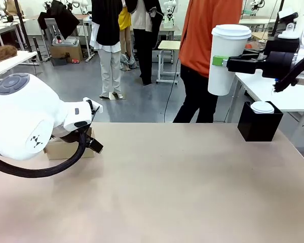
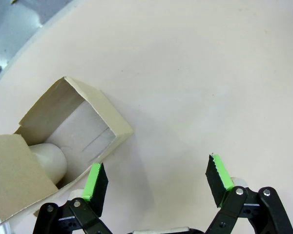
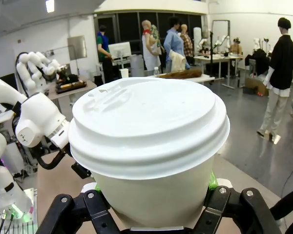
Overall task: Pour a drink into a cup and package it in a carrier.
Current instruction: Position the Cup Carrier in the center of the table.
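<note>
Beige table [image 1: 167,192]: lidded cup [image 1: 228,50] aloft, well apart from the carrier [image 2: 73,126].
Right gripper [image 1: 220,61] clamps the cup; left gripper [image 2: 156,183] wide, empty, just beside the carrier. Likely risk: cup clips carrier wall, unheld carrier slides, spill.

Cup [image 1: 225,61]: white, lidded, upright, aloft at 2 o'clock. Carrier [image 1: 58,150]: brown cardboard, on tabletop [image 1: 167,192], 9 o'clock.

Front across table [image 1: 167,192]; wrists close-up
</note>
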Robot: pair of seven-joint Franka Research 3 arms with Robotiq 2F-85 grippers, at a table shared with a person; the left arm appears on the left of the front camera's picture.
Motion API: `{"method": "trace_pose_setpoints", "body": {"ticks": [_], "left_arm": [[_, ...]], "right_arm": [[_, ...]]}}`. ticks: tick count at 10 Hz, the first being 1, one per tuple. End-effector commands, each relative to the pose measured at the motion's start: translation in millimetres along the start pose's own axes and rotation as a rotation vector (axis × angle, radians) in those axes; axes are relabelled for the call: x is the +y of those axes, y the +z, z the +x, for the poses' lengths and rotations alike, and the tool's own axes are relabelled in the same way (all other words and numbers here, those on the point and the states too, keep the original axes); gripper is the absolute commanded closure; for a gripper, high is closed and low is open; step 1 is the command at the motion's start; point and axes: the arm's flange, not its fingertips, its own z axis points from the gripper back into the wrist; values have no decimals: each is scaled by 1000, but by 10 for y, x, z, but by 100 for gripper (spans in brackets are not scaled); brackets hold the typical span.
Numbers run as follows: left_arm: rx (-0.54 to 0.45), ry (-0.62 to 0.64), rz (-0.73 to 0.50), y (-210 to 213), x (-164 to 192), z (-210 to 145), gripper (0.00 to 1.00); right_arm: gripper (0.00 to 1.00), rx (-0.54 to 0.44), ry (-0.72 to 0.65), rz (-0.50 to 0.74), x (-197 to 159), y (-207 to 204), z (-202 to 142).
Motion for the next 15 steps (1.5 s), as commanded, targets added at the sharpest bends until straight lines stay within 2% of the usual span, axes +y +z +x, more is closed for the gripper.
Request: {"method": "trace_pose_setpoints", "body": {"ticks": [1,3,4,5,6,7,8,12,15], "left_arm": [[20,102,-61,404,91,63,0],[1,136,-68,906,188,162,0],[13,192,-64,1165,316,200,0],[41,244,-68,1412,430,274,0],[115,284,-55,1529,512,356,0],[152,327,-9,1668,634,465,0],[160,353,6,1758,749,596,0],[247,486,57,1598,1112,1052,0],[305,598,92,1250,1289,1200,0]], "right_arm": [[20,-14,6,0,15,-17,51],[20,-14,6,0,15,-17,51],[20,-14,6,0,15,-17,51],[20,-14,6,0,15,-17,51],[20,-14,6,0,15,-17,51],[20,-14,6,0,15,-17,51],[20,-14,6,0,15,-17,51],[20,-14,6,0,15,-17,51],[20,-14,6,0,15,-17,51]]}}
